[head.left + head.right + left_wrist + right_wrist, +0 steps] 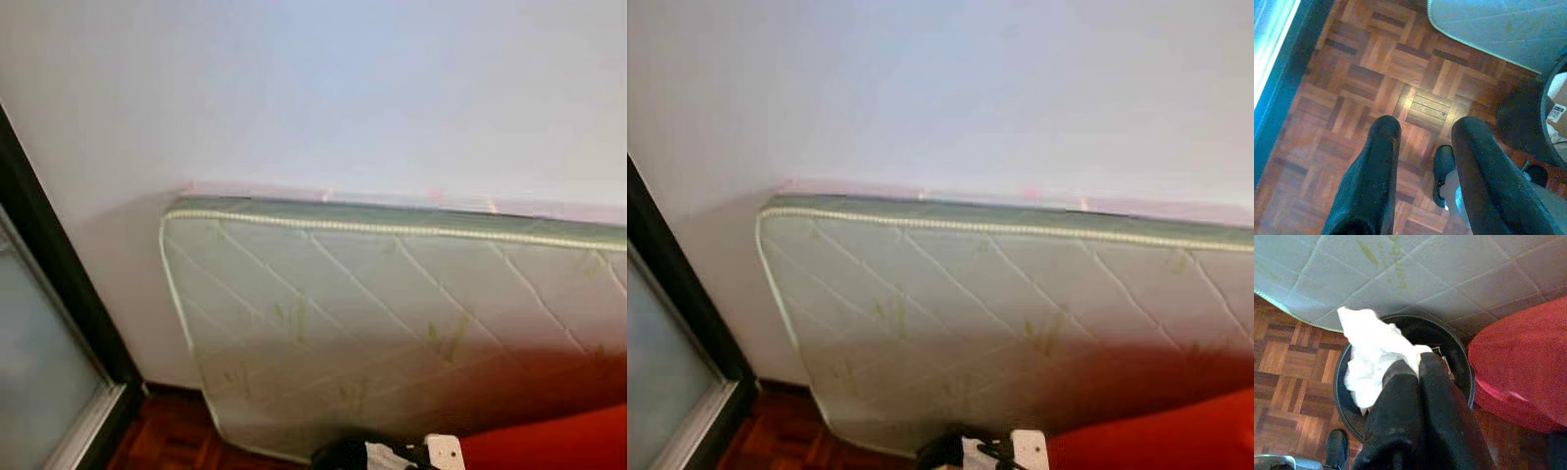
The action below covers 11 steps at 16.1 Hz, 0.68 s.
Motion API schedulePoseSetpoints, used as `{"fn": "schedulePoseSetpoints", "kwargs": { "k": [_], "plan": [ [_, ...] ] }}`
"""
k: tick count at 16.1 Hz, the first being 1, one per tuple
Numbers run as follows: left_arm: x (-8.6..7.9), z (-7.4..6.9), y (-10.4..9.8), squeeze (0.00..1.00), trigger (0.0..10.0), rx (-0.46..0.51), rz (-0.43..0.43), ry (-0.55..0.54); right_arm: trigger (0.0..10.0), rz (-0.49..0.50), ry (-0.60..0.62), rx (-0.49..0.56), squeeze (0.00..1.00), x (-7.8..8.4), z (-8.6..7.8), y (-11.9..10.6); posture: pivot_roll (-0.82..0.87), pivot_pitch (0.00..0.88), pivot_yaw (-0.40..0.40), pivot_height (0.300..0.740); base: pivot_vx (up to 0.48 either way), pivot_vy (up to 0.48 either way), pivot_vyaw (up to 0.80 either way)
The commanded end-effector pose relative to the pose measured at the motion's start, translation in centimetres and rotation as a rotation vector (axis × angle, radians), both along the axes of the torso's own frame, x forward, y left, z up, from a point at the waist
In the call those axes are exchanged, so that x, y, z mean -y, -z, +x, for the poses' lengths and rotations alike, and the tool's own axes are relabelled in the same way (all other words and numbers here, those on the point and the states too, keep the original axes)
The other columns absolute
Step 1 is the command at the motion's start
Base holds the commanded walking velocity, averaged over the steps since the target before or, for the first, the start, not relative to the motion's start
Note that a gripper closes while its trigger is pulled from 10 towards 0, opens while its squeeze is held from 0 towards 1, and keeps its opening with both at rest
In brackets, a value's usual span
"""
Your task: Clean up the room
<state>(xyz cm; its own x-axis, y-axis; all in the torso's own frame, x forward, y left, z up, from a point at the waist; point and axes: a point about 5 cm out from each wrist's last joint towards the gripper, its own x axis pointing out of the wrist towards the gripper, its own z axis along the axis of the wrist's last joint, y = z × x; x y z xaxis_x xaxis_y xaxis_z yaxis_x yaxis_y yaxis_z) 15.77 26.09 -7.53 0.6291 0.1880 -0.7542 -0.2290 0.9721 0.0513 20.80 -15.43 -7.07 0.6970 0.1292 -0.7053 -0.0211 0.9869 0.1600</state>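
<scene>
In the right wrist view my right gripper (1418, 363) is shut on a crumpled white tissue (1371, 355), held right over a round black bin (1459, 357) on the parquet. The bin's top (367, 454), with white scraps in it, peeks in at the bottom edge of the left eye view. In the left wrist view my left gripper (1422, 129) hangs open above the parquet floor (1352, 88) with nothing between its fingers; the bin's rim (1543, 117) lies beside it.
A quilted white-and-green mattress (392, 313) leans against the pale wall (323, 88). A red cushion-like object (1520, 367) sits next to the bin. A dark-framed glass door (44, 323) stands on the left. My black foot (1442, 169) rests on the parquet.
</scene>
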Motion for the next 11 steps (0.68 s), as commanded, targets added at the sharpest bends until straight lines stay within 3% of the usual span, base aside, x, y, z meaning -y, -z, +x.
{"fn": "schedulePoseSetpoints", "kwargs": {
  "k": [1, 11],
  "plan": [
    [0.12, -0.18, 0.14, 0.00, 10.0, -0.016, 0.001, 0.016, 10.0, -0.009, -0.011, 0.013, 0.00, -0.03, 0.32, -0.20, 0.08, 0.028, -0.020, 0.740, 0.000, 0.000, 0.00],
    [0.05, -0.28, 0.13, 0.00, 10.0, -0.011, 0.002, 0.017, 10.0, 0.014, -0.007, 0.043, 0.00, -0.28, 0.76, -0.52, 0.08, 0.056, -0.018, 0.740, 0.000, 0.000, 0.00]
  ]
}}
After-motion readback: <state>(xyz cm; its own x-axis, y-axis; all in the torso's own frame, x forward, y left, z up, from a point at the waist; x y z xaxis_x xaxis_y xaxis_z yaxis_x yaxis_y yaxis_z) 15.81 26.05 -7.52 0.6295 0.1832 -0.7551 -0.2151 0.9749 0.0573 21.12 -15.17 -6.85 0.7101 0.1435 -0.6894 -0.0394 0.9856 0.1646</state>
